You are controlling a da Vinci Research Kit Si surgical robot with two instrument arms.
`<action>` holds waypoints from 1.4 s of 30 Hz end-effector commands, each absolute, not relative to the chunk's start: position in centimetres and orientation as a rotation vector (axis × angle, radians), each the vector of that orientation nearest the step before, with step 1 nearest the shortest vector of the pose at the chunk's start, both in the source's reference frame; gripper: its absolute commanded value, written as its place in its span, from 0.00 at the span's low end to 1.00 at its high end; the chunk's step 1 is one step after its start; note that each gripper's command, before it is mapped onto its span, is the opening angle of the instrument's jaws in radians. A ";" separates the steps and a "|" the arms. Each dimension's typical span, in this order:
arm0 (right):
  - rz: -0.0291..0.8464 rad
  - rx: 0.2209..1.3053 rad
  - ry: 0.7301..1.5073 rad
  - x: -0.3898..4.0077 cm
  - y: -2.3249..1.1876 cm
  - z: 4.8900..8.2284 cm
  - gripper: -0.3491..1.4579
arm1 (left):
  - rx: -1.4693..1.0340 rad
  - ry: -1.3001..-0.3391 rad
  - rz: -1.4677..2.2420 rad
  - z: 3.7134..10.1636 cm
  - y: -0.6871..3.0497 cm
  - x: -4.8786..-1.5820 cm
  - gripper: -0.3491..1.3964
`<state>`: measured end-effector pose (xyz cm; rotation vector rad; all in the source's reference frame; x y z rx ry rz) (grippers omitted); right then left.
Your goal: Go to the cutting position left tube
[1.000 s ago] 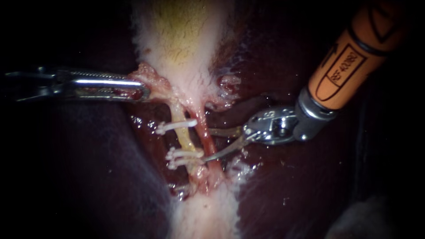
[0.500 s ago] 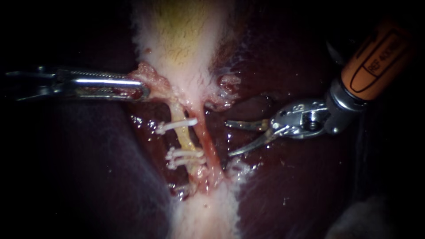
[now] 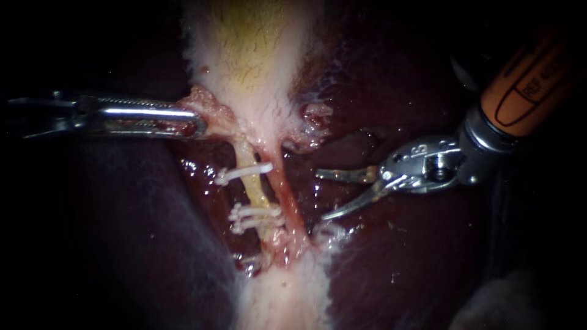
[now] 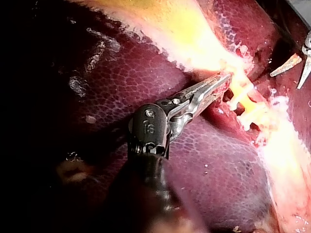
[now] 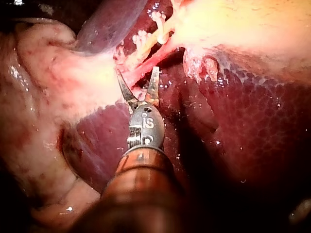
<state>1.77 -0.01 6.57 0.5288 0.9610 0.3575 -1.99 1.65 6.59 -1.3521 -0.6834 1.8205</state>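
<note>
- Your left tube (image 3: 255, 190), pale yellow, runs down from the gallbladder (image 3: 251, 55) just beside the red right tube (image 3: 286, 192). An upper clip (image 3: 243, 173) and lower clips (image 3: 252, 215) cross it.
- It looks thin, soft and wet, so expect it to slip or fold. Bring the blades around the bare span between the clips, never onto them.
- Your left instrument (image 3: 194, 122) has its jaws clamped on gallbladder tissue, seemingly tensioning the tubes.
- Your right instrument (image 3: 322, 195) holds its blades apart on nothing, short of both tubes, with the right tube lying nearer.

Dark surround; light pools centrally on wet liver (image 3: 397, 275).
</note>
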 end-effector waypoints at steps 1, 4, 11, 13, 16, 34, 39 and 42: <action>0.356 0.536 0.958 1.82 -0.03 6.58 0.99 | -1.352 -0.684 1.821 6.59 1.65 -1.99 0.00; 0.354 0.543 0.957 1.94 -0.04 6.58 0.99 | -1.352 -0.684 1.821 6.59 1.65 -1.99 0.00; 0.346 0.557 0.957 2.13 -0.08 6.64 0.99 | -1.352 -0.684 1.821 6.59 1.65 -1.99 0.00; 0.344 0.557 0.957 2.16 -0.10 6.67 0.99 | -1.352 -0.684 1.821 6.59 1.65 -1.99 0.00; 0.339 0.558 0.957 2.21 -0.14 6.73 0.99 | -1.352 -0.684 1.821 6.58 1.65 -1.99 0.00; 0.332 0.546 0.955 2.36 -0.18 7.32 0.99 | -1.352 -0.683 1.821 6.58 1.65 -1.99 0.00; 0.335 0.547 0.954 2.43 -0.15 7.35 0.99 | -1.353 -0.684 1.821 6.59 1.65 -1.99 0.00; 0.332 0.556 0.953 2.49 -0.14 7.35 0.99 | -1.353 -0.684 1.821 6.59 1.65 -1.99 0.00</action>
